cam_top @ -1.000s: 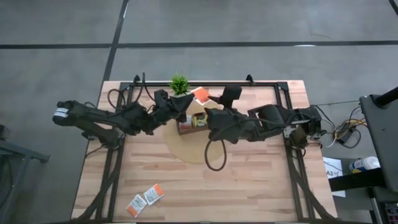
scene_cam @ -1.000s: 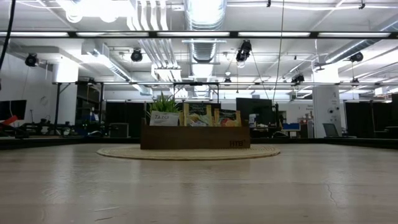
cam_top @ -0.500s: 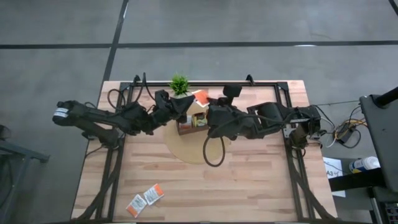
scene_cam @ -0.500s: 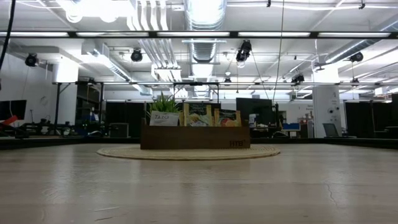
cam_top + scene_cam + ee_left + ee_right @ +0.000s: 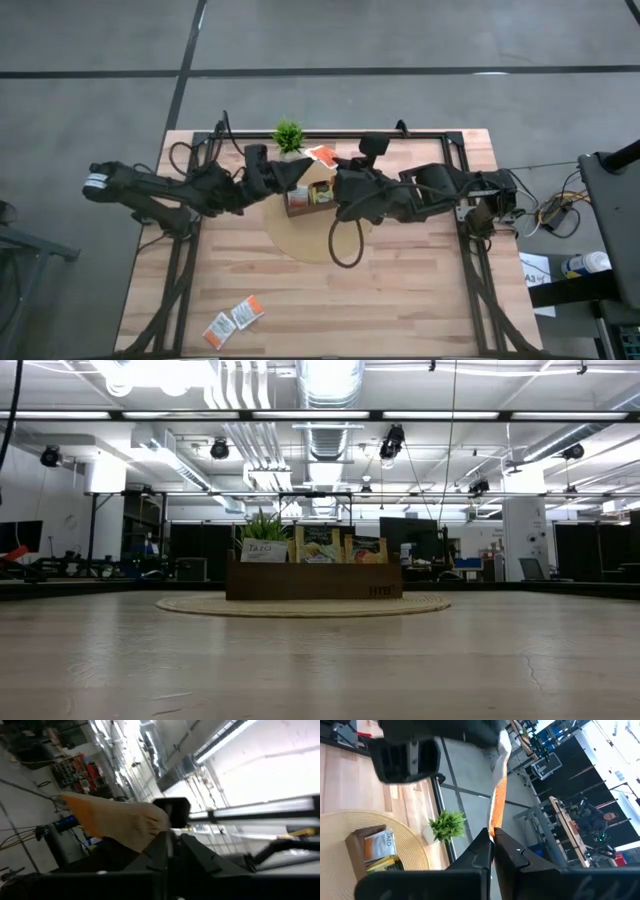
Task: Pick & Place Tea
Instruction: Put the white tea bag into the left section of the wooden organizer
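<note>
A white-and-orange tea sachet (image 5: 320, 155) hangs in the air above the far side of the brown tray (image 5: 296, 208), between my two grippers. My left gripper (image 5: 300, 172) reaches it from the table's left, and my right gripper (image 5: 333, 170) from the right; the right one is shut on it, and the left one is opening. In the right wrist view the sachet (image 5: 498, 785) shows edge-on. The tray (image 5: 313, 582) holds upright sachets (image 5: 320, 545) and stands on a round woven mat (image 5: 300, 605). Two more sachets (image 5: 233, 320) lie flat near the table's near left corner. My left gripper has the sachet's white end (image 5: 150, 822) between its two fingers (image 5: 159, 847), which stand very close together. They come from the table's left, slanting upward. The sachet is lifted clear. My right gripper pinches the sachet's orange end (image 5: 493, 822) between its two fingertips (image 5: 481, 845). The fingers come from the table's right, slanting a little downward. The sachet stands out past the fingertips, clear of the tray.
A small green potted plant (image 5: 288, 135) stands just beyond the tray, close under the sachet. A black cable loop (image 5: 345, 245) hangs from the right arm over the mat (image 5: 290, 240). The bare wood tabletop (image 5: 400, 300) stretches toward the near edge.
My left gripper has rolled a little on its wrist without leaving its place. The sachet has stayed aloft above the tray between the two grippers.
</note>
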